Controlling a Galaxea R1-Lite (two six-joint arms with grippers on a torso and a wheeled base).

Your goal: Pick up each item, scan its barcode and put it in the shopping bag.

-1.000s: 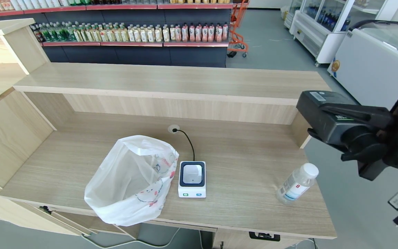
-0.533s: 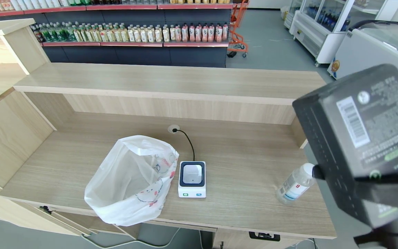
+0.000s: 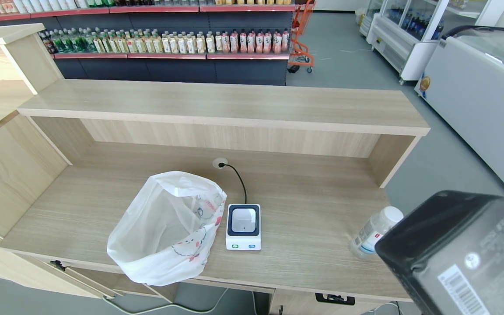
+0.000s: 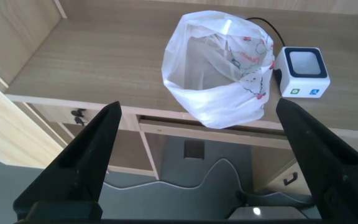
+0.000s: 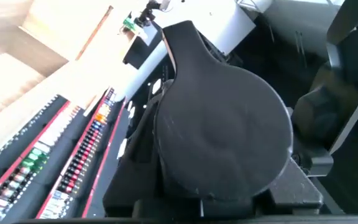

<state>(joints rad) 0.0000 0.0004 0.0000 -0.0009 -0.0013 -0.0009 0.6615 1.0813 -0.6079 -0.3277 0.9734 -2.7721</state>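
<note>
Left gripper (image 4: 197, 155) hangs off the pale wooden counter's (image 3: 304, 245) front edge, fingers spread and empty. On the counter rest the open white plastic shopping bag (image 3: 166, 227), the white box scanner (image 3: 243, 226) just beside it and, well apart, a clear white-capped bottle (image 3: 372, 232). Right gripper (image 5: 222, 143) clamps the black barcode-labelled package (image 3: 462, 258), aloft near the bottle

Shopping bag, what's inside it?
The shopping bag stands open on the counter. Inside, I see just crumpled white plastic folds and no item. The very bottom is hidden by those folds.
</note>
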